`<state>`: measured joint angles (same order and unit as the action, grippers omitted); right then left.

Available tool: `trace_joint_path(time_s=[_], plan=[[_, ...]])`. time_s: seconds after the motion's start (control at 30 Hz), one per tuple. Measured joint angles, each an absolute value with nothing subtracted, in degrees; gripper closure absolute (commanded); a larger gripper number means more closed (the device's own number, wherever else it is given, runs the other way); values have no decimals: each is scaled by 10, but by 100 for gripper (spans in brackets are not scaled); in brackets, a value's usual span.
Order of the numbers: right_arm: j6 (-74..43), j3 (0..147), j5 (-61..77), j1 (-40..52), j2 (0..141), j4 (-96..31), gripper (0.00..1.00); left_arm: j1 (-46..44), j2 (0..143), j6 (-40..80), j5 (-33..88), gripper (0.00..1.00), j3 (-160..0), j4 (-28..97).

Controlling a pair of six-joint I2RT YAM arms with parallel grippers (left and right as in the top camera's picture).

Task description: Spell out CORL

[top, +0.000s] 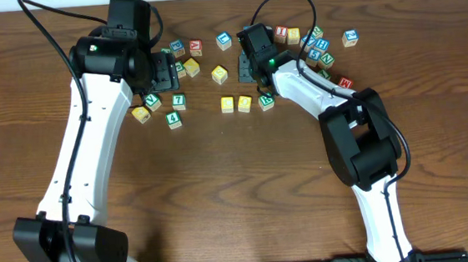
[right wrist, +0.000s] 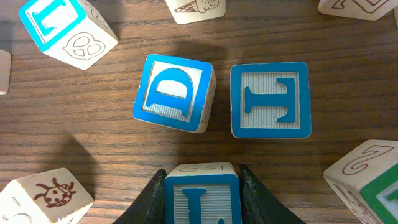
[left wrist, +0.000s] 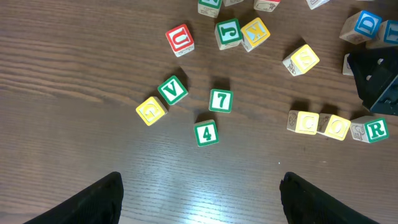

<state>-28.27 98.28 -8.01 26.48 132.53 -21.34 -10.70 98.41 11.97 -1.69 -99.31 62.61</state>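
Note:
Three cubes stand in a row on the table: a pale yellow C (left wrist: 306, 122), a pale yellow O (left wrist: 336, 127) and a green R (left wrist: 373, 130). The row also shows in the overhead view as C (top: 227, 104), O (top: 244, 103) and R (top: 266, 102). My right gripper (right wrist: 202, 202) is shut on the blue L cube (right wrist: 202, 196), just behind that row; in the overhead view the right gripper (top: 246, 70) hides the cube. My left gripper (left wrist: 199, 205) is open and empty, above bare table left of the row, and it also shows in the overhead view (top: 162, 70).
A blue D cube (right wrist: 174, 93) and a blue T cube (right wrist: 270, 99) lie just ahead of the held L. Loose cubes lie near the left arm: green V (left wrist: 172, 89), yellow G (left wrist: 151, 111), 7 (left wrist: 221, 100), 4 (left wrist: 206, 133), red U (left wrist: 180, 38). More cubes cluster at the back right (top: 318, 47).

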Motion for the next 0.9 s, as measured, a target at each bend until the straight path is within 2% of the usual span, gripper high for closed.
trace_joint_path(time_s=[0.33,0.6,0.9], plan=[[-274,983,-80,265,1314,-224,76,-107,984,120,-17,20,-993,626],[-244,983,-80,262,1241,-262,75,-107,984,120,-17,20,-993,626],[-203,983,-82,262,1130,-411,75,-107,984,120,-17,20,-993,625]])
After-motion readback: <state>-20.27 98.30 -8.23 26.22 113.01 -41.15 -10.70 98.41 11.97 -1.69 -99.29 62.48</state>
